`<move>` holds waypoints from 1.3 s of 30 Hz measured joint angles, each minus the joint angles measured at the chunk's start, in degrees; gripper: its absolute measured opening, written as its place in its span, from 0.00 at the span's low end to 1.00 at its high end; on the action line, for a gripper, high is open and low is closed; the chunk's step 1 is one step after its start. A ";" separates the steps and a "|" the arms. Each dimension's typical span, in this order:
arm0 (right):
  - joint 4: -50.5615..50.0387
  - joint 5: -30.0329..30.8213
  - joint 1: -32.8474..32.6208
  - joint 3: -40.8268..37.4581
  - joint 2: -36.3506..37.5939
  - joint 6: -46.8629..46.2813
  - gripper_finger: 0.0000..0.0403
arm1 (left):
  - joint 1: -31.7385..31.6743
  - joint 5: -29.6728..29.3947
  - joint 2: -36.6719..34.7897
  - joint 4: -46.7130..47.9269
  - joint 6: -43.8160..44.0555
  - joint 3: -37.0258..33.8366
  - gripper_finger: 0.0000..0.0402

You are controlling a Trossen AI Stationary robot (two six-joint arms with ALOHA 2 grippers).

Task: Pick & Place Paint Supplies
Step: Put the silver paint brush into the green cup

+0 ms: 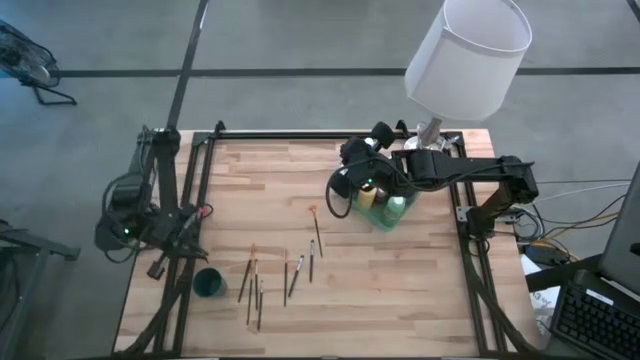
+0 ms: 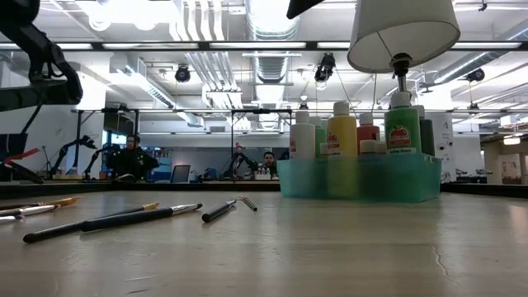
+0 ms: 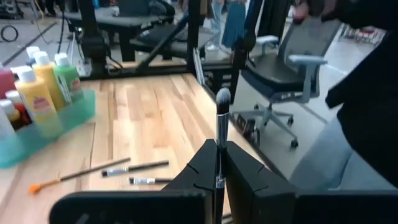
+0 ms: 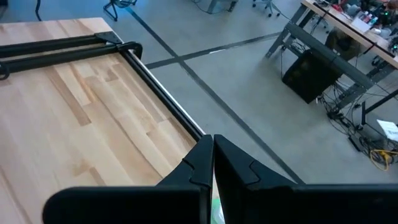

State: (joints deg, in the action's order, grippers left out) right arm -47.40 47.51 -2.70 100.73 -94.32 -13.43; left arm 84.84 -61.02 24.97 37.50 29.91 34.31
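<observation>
Left wrist view shows a thin dark-handled brush with a pale bristle tip clamped upright between the left gripper fingers, over the table's left side. The small dark green cup sits just beside that arm, so the step in hand looks like carrying this brush toward it. Next comes centring the brush over the cup's mouth. More wooden-handled brushes lie loose mid-table; the white-capped paint bottles stand in the translucent green tray. The right gripper hangs over that tray, fingers together on nothing visible.
</observation>
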 joint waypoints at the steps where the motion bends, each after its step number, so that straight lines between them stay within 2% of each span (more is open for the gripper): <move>1: 0.01 0.00 0.00 0.00 0.00 -0.05 0.02 | -0.02 0.26 -0.32 0.00 0.38 -0.94 0.04; 9: 0.17 0.01 0.96 0.00 0.00 -0.13 0.02 | -0.03 5.28 -3.39 -2.06 4.38 -5.69 0.04; 18: 0.22 0.02 3.95 0.00 0.02 0.16 0.02 | -0.20 7.89 -4.02 -9.58 -1.16 -10.09 0.04; 23: 0.22 0.00 4.68 0.00 0.02 0.33 0.02 | -0.35 8.04 -4.04 -10.28 -0.85 -13.61 0.04; 31: 0.20 -0.45 4.59 0.00 0.02 0.55 0.02 | -0.37 8.05 -4.28 -20.06 -1.55 -20.61 0.04; 39: 0.19 -1.70 4.59 0.00 0.02 0.55 0.02 | -0.46 8.80 -4.28 -21.02 1.54 -23.85 0.04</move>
State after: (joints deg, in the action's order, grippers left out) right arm -47.20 45.80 1.89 100.73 -94.30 -12.88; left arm 84.38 -52.21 20.69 16.48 31.45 10.46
